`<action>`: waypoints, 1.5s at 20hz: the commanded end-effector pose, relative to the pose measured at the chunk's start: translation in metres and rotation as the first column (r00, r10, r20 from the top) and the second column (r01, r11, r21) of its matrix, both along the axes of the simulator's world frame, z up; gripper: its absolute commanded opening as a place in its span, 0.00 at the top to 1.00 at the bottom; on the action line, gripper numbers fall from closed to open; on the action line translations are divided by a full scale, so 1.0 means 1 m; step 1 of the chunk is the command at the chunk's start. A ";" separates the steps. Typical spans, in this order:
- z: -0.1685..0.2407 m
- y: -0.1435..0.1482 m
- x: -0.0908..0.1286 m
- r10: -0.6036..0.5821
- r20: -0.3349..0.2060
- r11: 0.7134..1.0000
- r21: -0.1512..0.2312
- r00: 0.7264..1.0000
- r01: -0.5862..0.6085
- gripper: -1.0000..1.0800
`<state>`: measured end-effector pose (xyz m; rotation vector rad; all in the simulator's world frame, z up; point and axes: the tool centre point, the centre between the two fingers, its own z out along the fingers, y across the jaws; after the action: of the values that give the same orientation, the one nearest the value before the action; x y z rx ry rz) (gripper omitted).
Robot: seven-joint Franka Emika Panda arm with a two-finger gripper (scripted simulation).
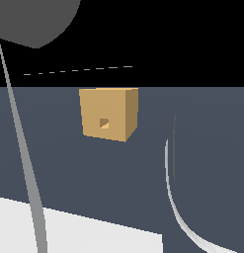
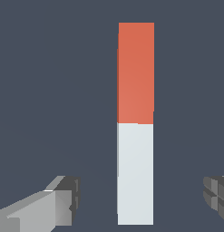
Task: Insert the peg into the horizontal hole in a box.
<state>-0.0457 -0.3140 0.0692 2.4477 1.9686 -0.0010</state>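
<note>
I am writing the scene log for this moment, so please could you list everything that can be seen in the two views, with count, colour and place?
box: one, tan, standing on the dark grey surface in the exterior view, in the upper middle of that picture.
horizontal hole: one, small dark square, at the centre of the box face that looks toward the exterior camera.
peg: one, half orange-red and half pale greyish-white, lying on the dark surface, seen only in the wrist view, between the two fingers but not touched by them.
surface: one, dark grey-blue, under the box and the peg.
gripper: one, grey fingers wide apart on both sides of the peg's pale end.
</note>
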 end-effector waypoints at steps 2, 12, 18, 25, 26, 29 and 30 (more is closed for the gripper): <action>-0.004 -0.011 -0.001 -0.006 0.000 1.000 0.001 1.000 0.006 0.04; -0.009 -0.012 -0.001 -0.007 0.000 1.000 0.001 1.000 0.007 0.04; -0.037 -0.011 -0.002 -0.007 0.000 1.000 0.001 1.000 0.007 0.04; -0.054 -0.011 -0.001 -0.006 0.000 1.000 0.001 1.000 0.006 0.04; -0.053 -0.011 0.000 -0.006 0.000 1.000 0.001 1.000 0.006 0.04; -0.053 -0.011 0.000 -0.006 0.000 1.000 0.001 1.000 0.006 1.00; -0.053 -0.011 0.000 -0.006 0.000 1.000 0.001 1.000 0.006 1.00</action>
<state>-0.0464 -0.3244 0.0157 2.4541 1.9623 -0.0001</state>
